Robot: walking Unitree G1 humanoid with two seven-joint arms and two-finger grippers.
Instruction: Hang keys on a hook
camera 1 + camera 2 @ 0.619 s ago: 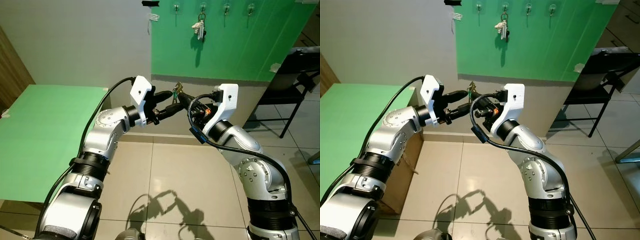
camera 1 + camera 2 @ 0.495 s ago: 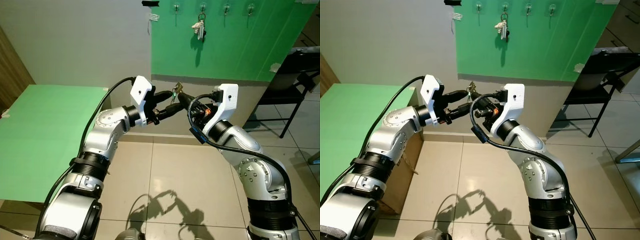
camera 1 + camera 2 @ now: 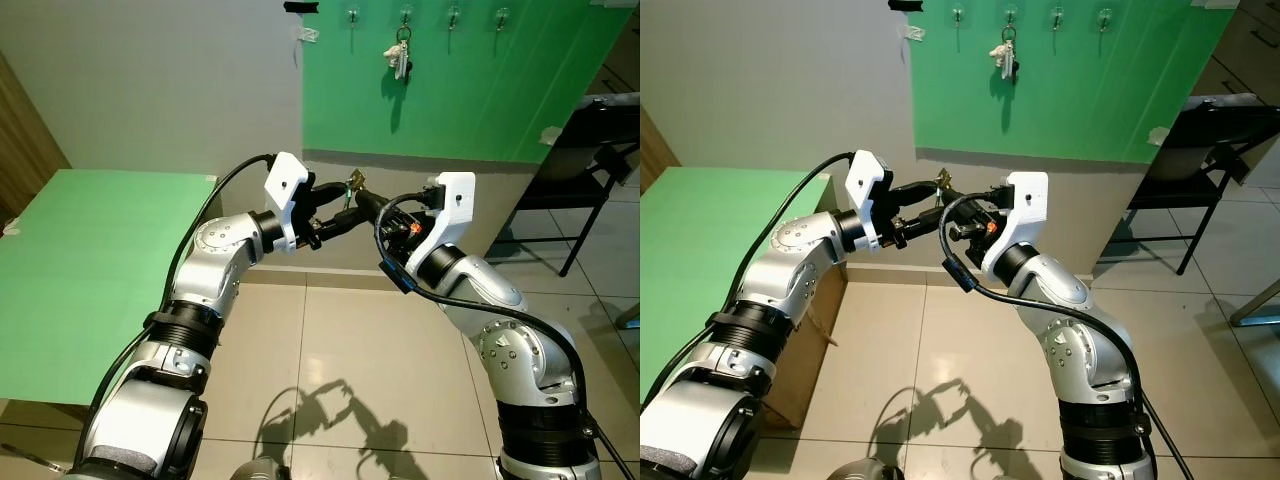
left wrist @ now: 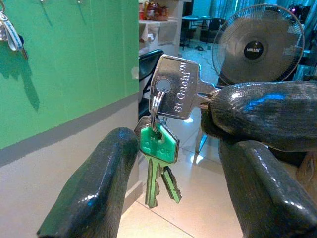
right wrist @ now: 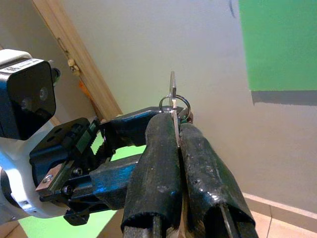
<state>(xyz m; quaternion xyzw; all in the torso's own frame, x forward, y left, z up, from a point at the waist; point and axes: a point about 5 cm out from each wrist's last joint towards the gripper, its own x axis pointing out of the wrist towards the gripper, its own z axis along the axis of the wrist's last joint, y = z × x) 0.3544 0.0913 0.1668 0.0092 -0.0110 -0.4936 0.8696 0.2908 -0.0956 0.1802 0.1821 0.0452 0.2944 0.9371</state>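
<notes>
Below the row of hooks [image 3: 452,14] on the green wall panel [image 3: 470,90], the two arms meet in mid-air in front of the grey band of wall. The right gripper [image 5: 174,130] has its fingers pressed together on the blade of a silver key [image 4: 177,94], pinching it edge-on. From that key's ring [image 4: 156,106] hang the rest of the keys [image 4: 159,163], one with a green head and others dangling beneath it, well below the hooks.

The left gripper [image 4: 173,168] reaches in from the other side with its fingers [image 4: 101,183] spread apart, one on each side of the hanging keys; whether either finger touches them cannot be told.

On the wall panel, another bunch of keys [image 3: 399,58] already hangs from one of the hooks, above the two grippers. Left of the panel and lower, a green counter [image 3: 90,270] stands by the wall. Right of the panel a black chair [image 3: 585,150] stands on the tiled floor [image 3: 340,370], which carries the shadow of both arms. A standing fan [image 4: 257,44] appears behind the keys in the left wrist view.
</notes>
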